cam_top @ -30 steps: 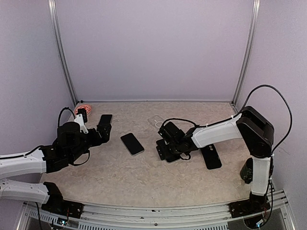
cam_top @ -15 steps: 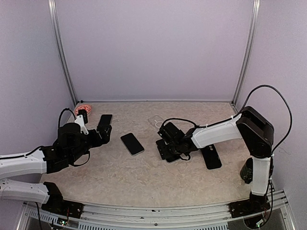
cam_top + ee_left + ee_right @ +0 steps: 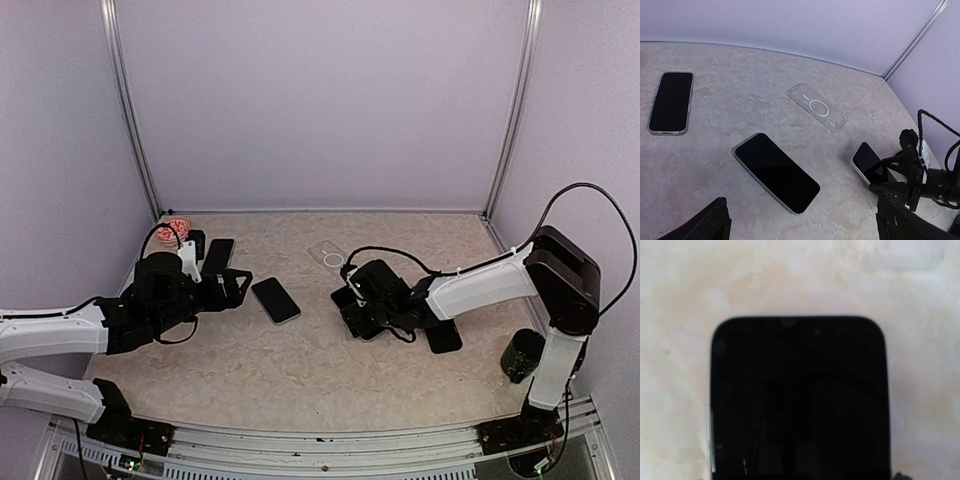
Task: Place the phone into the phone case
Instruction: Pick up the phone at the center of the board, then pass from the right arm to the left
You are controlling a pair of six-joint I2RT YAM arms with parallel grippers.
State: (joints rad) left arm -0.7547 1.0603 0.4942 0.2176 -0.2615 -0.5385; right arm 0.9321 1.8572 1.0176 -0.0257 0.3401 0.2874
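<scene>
A close, slightly blurred look straight down at a phone (image 3: pixel 799 400) lying face up. Its black screen, with rounded upper corners, fills the lower middle of the frame. Around it lies a pale, mottled beige surface (image 3: pixel 675 300). Part of a clear phone case (image 3: pixel 890 257) shows at the top right, apart from the phone.

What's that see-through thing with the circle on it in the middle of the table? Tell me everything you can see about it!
That is a clear phone case. It looks like see-through plastic, shaped as a rounded rectangle, with a white ring and a short white line marked on it. It is empty inside. It lies flat on the marbled table, toward the back wall and turned at a slant. Only the table touches it; everything else lies apart from it.
</scene>
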